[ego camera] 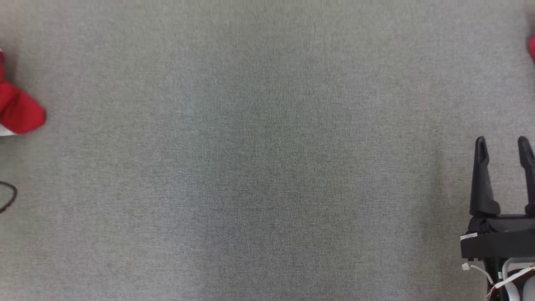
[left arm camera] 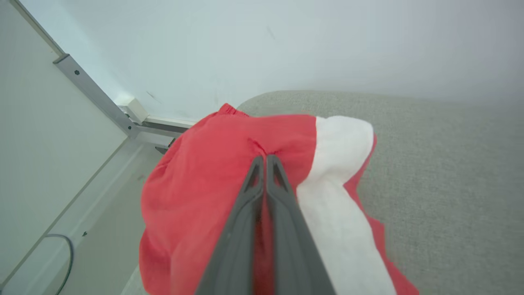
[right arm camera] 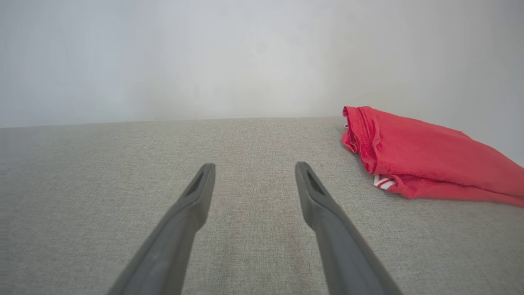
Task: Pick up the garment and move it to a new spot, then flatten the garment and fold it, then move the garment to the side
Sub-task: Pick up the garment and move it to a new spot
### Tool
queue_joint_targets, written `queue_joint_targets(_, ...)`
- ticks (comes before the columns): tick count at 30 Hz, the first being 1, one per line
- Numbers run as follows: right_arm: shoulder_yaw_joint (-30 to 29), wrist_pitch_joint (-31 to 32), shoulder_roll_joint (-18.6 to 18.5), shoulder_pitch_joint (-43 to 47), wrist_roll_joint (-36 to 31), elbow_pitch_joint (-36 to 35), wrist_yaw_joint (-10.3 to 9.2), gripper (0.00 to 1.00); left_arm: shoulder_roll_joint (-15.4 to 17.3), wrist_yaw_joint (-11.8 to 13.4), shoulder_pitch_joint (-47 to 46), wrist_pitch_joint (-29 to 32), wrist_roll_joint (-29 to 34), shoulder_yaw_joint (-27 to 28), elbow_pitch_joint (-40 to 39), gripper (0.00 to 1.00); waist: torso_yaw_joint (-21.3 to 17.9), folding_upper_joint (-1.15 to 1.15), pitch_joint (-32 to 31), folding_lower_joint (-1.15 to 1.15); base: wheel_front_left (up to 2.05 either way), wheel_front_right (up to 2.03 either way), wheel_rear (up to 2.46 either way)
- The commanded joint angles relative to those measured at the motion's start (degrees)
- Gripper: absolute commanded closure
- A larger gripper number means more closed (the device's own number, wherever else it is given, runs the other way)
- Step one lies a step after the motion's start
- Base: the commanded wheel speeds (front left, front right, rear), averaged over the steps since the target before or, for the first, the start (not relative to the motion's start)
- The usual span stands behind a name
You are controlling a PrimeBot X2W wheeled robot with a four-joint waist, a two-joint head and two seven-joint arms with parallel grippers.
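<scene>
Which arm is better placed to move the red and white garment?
Left. The left fingers are pinched shut on the red cloth garment with a white band; the right fingers stand open over the grey fabric surface.

The grey worktop [ego camera: 267, 167] lies bare across its whole middle, leaving wide passage. A red-and-white garment [ego camera: 19, 110] bulges at its left edge, and a dark cable [ego camera: 10, 196] loops nearer the robot. A folded red garment [right arm camera: 421, 164] sits far right. A pale wall [right arm camera: 204, 61] closes the far side.
</scene>
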Motion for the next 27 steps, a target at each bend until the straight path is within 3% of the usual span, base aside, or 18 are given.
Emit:
queue_joint_targets(1, 0.3, -0.5, 0.3, 0.6, 0.4, 0.4, -0.12, 0.0, 0.4, 0.2, -1.1, -1.4, 0.7, -0.5, -0.6, 1.0, 0.2, 0.0, -1.9, 0.0, 0.0, 0.0, 0.0)
queue_joint_targets(6, 0.9, -1.6, 0.9, 0.7, 1.1, 2.8, -0.12, 0.0, 0.6, -0.5, -4.4, -6.6, 2.0, -2.4, -4.5, 1.0, 0.1, 0.0, -5.1, 0.0, 0.0, 0.0, 0.0)
queue_joint_targets(12, 1.3, -3.6, 1.4, 1.3, 2.2, 6.4, -0.12, 0.0, -0.3, -0.8, -8.9, -8.7, 3.5, -5.6, -11.7, 1.0, -1.2, 0.0, -8.9, 0.0, 0.0, 0.0, 0.0)
queue_joint_targets(21, 1.9, -6.9, 1.8, 1.9, 4.6, 11.9, -0.12, 0.0, -5.5, -1.0, -12.7, -6.4, 2.2, -11.9, -25.6, 1.0, -6.0, 0.0, -13.1, 0.0, 0.0, 0.0, 0.0)
queue_joint_targets(27, 2.7, -9.2, 1.8, 1.9, 6.6, 15.1, -0.12, 0.0, -11.4, -1.0, -11.0, -2.3, 0.4, -16.8, -34.1, 1.0, -10.2, 0.0, -13.9, 0.0, 0.0, 0.0, 0.0)
